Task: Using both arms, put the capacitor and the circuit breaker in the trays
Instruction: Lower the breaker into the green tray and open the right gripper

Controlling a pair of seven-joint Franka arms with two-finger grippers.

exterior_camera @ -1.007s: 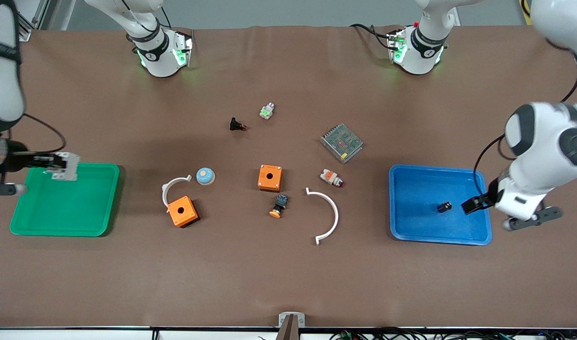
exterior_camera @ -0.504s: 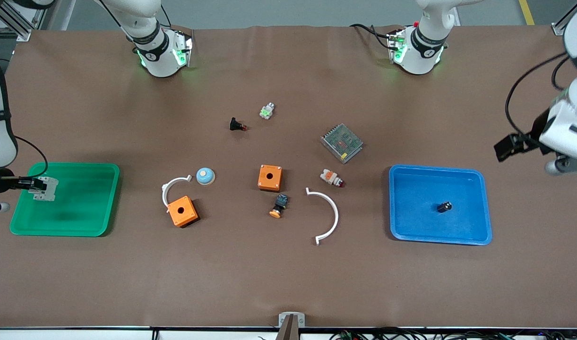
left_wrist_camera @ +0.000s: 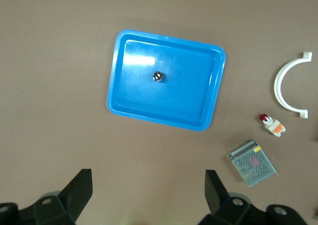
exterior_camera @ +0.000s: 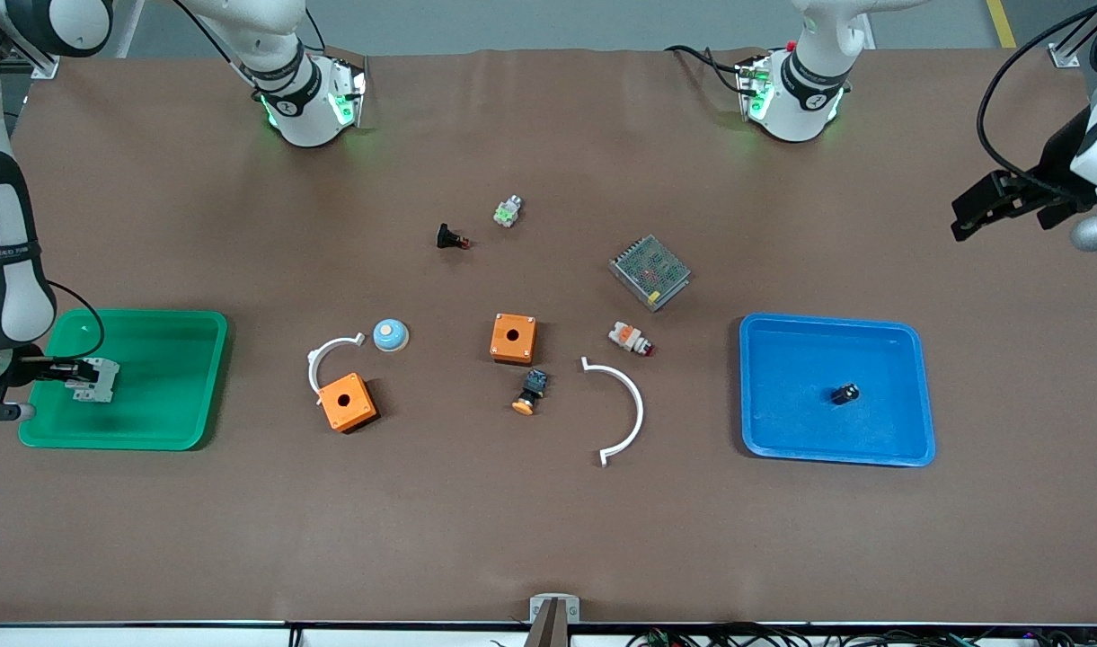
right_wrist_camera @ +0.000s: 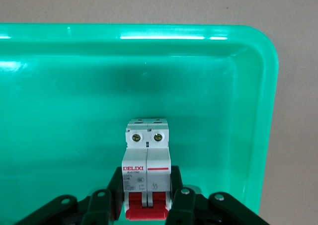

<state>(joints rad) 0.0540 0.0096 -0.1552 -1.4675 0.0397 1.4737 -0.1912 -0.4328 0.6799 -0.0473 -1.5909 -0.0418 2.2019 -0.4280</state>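
Brown table surface (exterior_camera: 548, 521), trays at both ends. Circuit breaker (exterior_camera: 94, 379) sits low in the green tray (exterior_camera: 166, 431) at the right arm's end, clamped between the fingers of the right gripper (exterior_camera: 74, 376); right wrist view shows the breaker (right_wrist_camera: 147, 178) upright with its red levers between the closed-in fingers (right_wrist_camera: 180, 205), tray floor (right_wrist_camera: 64, 111) underneath; can't tell if it touches the floor. Capacitor (exterior_camera: 844, 393) lies loose in the blue tray (exterior_camera: 782, 445) at the left arm's end, roughly mid-tray, nothing touching it; same in the left wrist view, capacitor (left_wrist_camera: 158, 76) inside the blue tray (left_wrist_camera: 198, 120). Left gripper (exterior_camera: 984, 205) is up in the air over bare table near the left arm's end, well apart from the blue tray, jaws spread wide and empty, fingers (left_wrist_camera: 79, 187) seen far apart in its wrist view. Between the trays: metal mesh box (exterior_camera: 650, 271), white-and-orange part (exterior_camera: 629, 339), white curved piece (exterior_camera: 610, 451), two orange boxes (exterior_camera: 513, 338) and (exterior_camera: 348, 402), blue dome (exterior_camera: 391, 335).
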